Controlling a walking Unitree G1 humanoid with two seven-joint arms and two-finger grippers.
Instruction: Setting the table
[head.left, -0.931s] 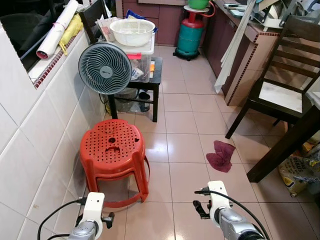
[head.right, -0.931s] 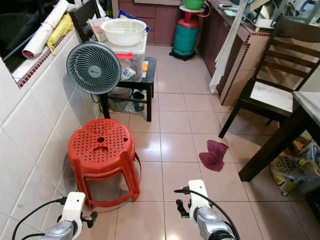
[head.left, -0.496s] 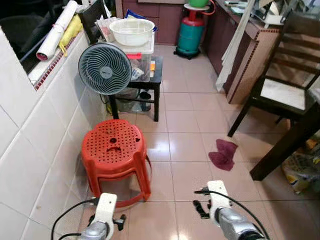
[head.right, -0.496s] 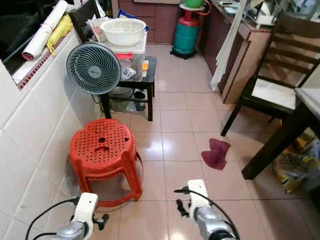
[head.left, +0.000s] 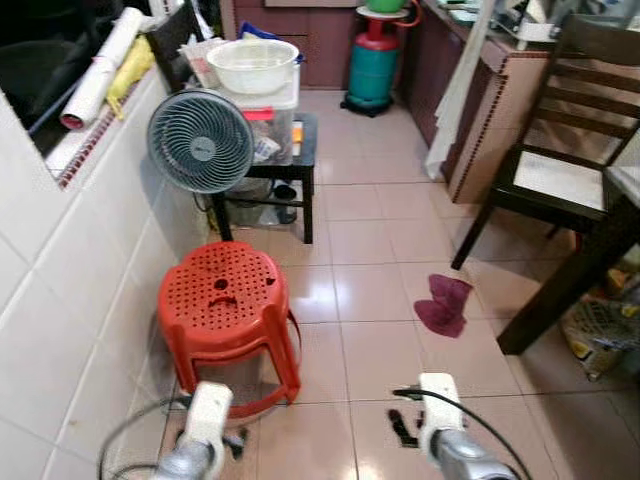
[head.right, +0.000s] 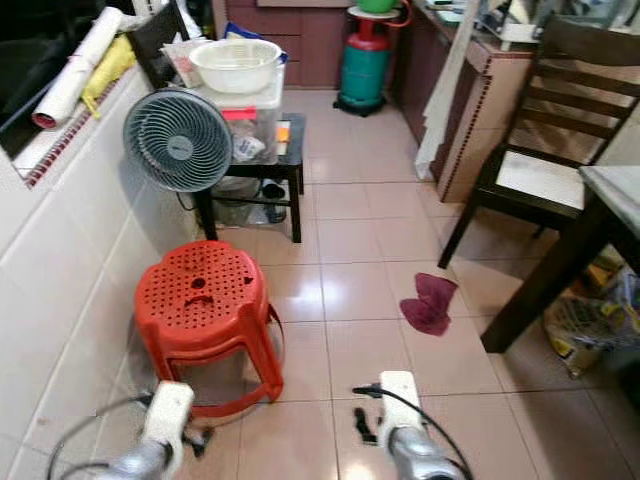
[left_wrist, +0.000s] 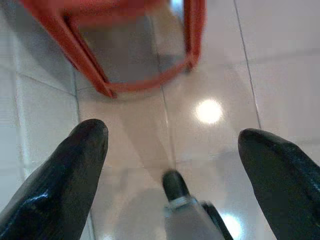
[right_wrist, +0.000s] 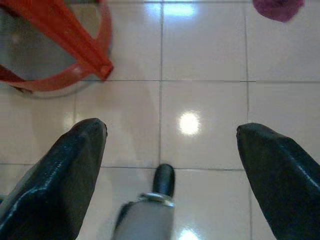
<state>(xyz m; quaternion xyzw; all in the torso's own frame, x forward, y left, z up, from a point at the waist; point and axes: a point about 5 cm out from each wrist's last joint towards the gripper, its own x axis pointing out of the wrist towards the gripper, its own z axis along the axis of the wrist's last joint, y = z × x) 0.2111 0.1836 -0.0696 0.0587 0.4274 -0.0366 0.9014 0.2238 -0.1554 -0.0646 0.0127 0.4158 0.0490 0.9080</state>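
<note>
Red stool (head.left: 228, 300), unmoved; camera shifted.

Both silver arms end in white, boxy wrist housings, each trailing a thin black cable loop. The left end effector (left_wrist: 170, 145) and right end effector (right_wrist: 170, 145) each carry two long, glossy black fingers.

I can see one corner of the dining table (head.right: 612, 195) at the right edge of my head view: a pale top on a dark wooden frame, standing upright. Its near leg (head.right: 535, 295) is dark and square, slanting across my view, with its foot planted on the tiled floor (head.right: 350, 290).
</note>
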